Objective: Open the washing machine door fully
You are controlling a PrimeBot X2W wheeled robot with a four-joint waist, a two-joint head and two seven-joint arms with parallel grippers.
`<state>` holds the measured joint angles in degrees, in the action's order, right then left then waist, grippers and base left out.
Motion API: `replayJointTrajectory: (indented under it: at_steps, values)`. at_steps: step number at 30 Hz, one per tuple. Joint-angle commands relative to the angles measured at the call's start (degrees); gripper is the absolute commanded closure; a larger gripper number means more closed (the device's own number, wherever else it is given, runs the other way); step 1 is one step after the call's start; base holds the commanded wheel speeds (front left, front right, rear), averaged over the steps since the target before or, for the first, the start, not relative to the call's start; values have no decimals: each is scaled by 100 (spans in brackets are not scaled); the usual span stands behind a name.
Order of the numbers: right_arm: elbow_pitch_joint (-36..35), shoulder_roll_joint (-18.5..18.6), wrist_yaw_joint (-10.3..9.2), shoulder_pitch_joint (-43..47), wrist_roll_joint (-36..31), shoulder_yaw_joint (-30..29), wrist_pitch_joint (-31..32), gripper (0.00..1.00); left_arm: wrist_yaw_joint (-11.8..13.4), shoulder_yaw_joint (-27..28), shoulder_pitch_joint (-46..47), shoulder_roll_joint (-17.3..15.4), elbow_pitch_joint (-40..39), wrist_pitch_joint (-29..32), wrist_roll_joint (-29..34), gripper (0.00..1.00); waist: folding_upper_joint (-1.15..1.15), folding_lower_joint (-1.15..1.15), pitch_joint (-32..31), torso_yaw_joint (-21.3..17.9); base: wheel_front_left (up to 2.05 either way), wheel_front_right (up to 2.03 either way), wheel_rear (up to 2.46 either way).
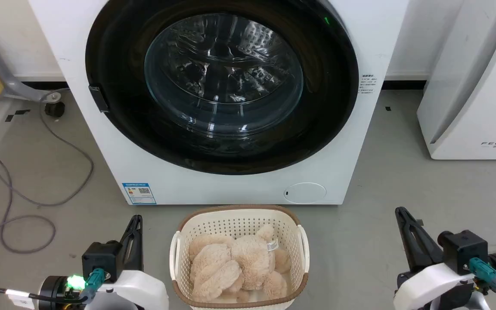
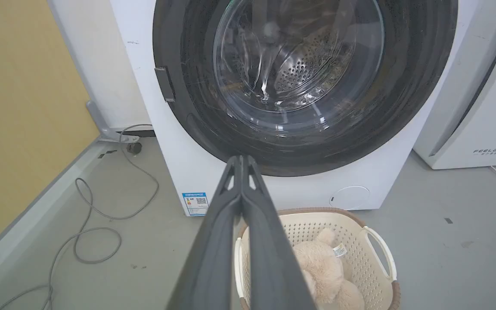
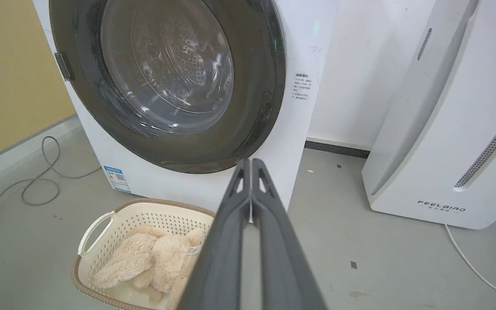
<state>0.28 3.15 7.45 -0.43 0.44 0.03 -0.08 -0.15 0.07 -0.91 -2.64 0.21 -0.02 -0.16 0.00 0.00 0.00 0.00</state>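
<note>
The washing machine door [image 1: 119, 129] is a big round glossy black ring with a clear glass bowl in its centre, lying flat against the white machine front; a small dark latch tab [image 1: 100, 98] sits on its left rim. The same door appears in the left wrist view [image 2: 187, 107] and the right wrist view [image 3: 256, 112]. My left gripper [image 1: 136, 220] rests low at the lower left, shut, holding nothing, well short of the door. Low at the lower right, my right gripper [image 1: 401, 213] is shut and empty too. In the wrist views, left gripper [image 2: 241, 160] and right gripper [image 3: 251, 163] have their fingers pressed together.
A cream laundry basket [image 1: 179, 245] holding a beige plush toy [image 1: 235, 262] stands on the floor right before the machine, between my arms. A white appliance [image 1: 472, 86] stands to the right. Grey cables [image 1: 28, 189] loop over the floor at the left, near a yellow wall [image 2: 20, 107].
</note>
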Motion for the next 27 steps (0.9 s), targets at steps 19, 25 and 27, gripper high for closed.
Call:
replayJointTrajectory:
  at_steps: [19,25,27]
  values:
    - [63,-1,0,42,143,-35,-136,0,12,-155,78,2,89,-137,-131,0,0,0,1,-17,0,0,0]
    - [83,-3,0,76,208,-37,-208,100,28,-225,106,1,132,-209,-185,0,0,0,6,-18,0,0,0]
    - [87,-3,1,84,235,-39,-232,100,33,-247,117,0,144,-233,-204,0,0,0,8,-18,0,0,0]
